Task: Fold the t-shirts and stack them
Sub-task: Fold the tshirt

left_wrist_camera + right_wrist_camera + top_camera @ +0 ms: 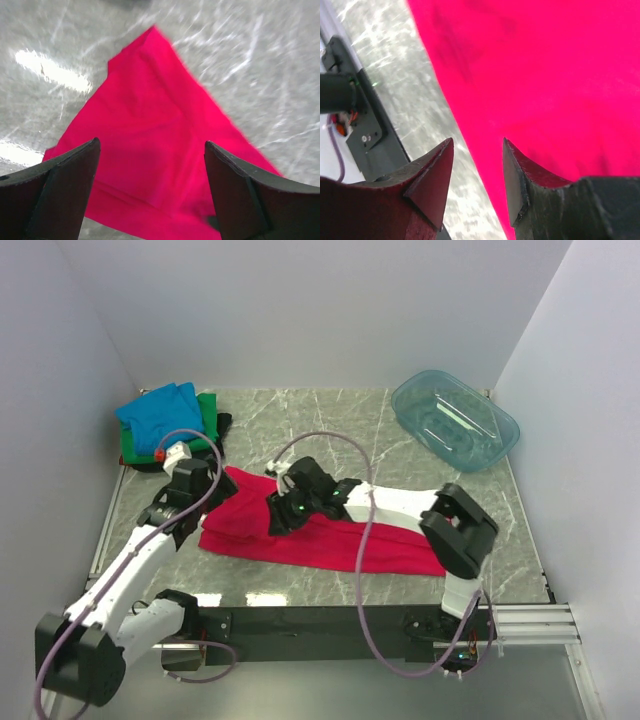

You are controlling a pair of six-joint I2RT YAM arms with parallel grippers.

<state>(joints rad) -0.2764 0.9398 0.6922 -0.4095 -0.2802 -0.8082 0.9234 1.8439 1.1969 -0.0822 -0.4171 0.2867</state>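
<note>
1. Lying flat on the marble bench (300, 415), the red-pink tee (330, 540) stretches as a long band across the middle, from in front of the left arm (130, 560) to in front of the right arm (400, 505).
2. The left jaws stand wide apart over the shirt's left end and grip nothing. In the left wrist view the red-pink tee (160, 135) fills the gap between them. It lies below the tips, and one corner points away onto bare bench (250, 50).
3. The right jaws hover over the middle of the band, near its front edge. They are parted, with a clear gap and no cloth pinched in it.
4. In the right wrist view the edge of the red-pink tee (545, 75) runs through that gap. One tip is over bare bench (410, 100) and the other over cloth. Neither tip touches the fabric.
5. At the far left corner sits a pile, well apart from the right jaws and just behind the left ones. The blue tee (160, 415) is on top, the green tee (207, 405) shows beneath it, and the black tee (222, 423) peeks out at the right side.
6. The clear teal tub (505, 425) stands at the far right corner, well apart from the red-pink tee and from the pile. All four shirts lie on the bench outside it.
</note>
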